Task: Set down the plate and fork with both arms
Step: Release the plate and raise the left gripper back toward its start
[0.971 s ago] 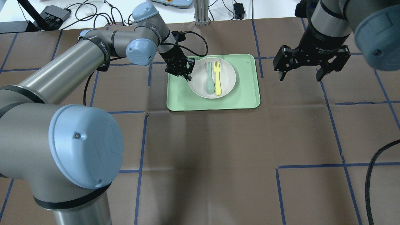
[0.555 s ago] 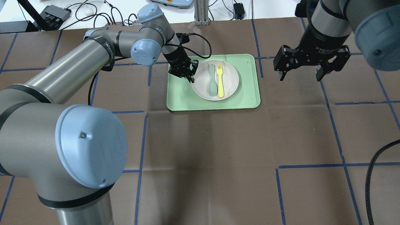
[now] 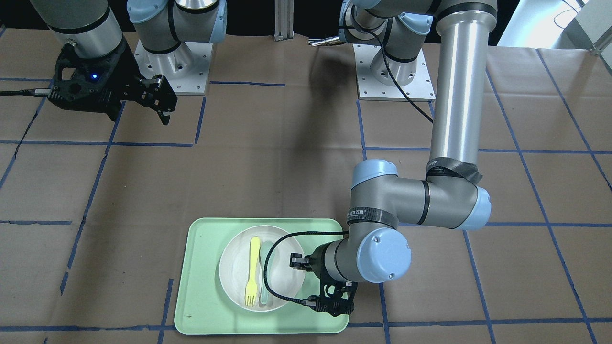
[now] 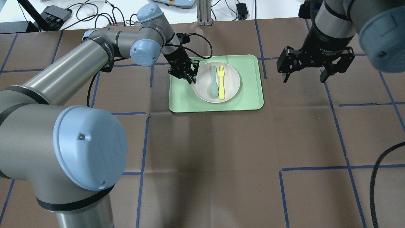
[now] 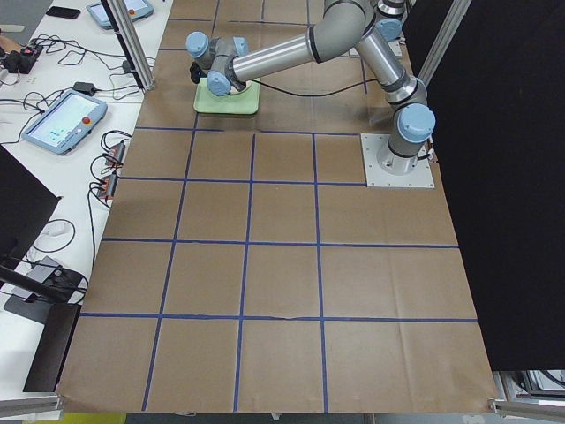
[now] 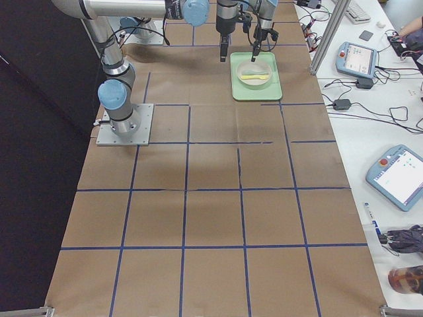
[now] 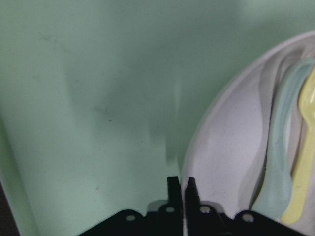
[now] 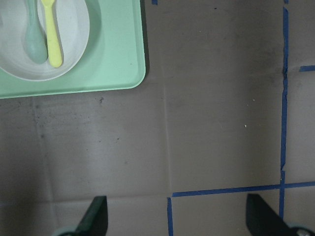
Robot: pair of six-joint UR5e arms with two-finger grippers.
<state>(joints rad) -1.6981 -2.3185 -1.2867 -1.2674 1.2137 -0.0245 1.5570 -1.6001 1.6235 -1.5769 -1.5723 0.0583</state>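
The round off-white plate (image 4: 230, 85) lies on the mint-green tray (image 4: 250, 91), with the pale-yellow fork (image 4: 221, 81) inside it beside a grey-green spoon (image 4: 213, 83). My left gripper (image 4: 191, 77) is shut on the plate's left rim. In the left wrist view its fingertips (image 7: 173, 189) pinch the rim of the plate (image 7: 221, 157). My right gripper (image 4: 303, 77) is open and empty above the bare table, to the right of the tray. In its wrist view the plate (image 8: 74, 34) and the fork (image 8: 51, 34) show at the top left.
The tray (image 3: 201, 306) sits at the far middle of the brown paper table marked with blue tape lines. Cables, boxes and a metal post (image 4: 202, 12) lie beyond the far edge. A black cable (image 4: 376, 177) hangs at the near right.
The left gripper and the plate, with fork and spoon, shifted a little right and toward me, then slightly back left. The right gripper has stayed in place.
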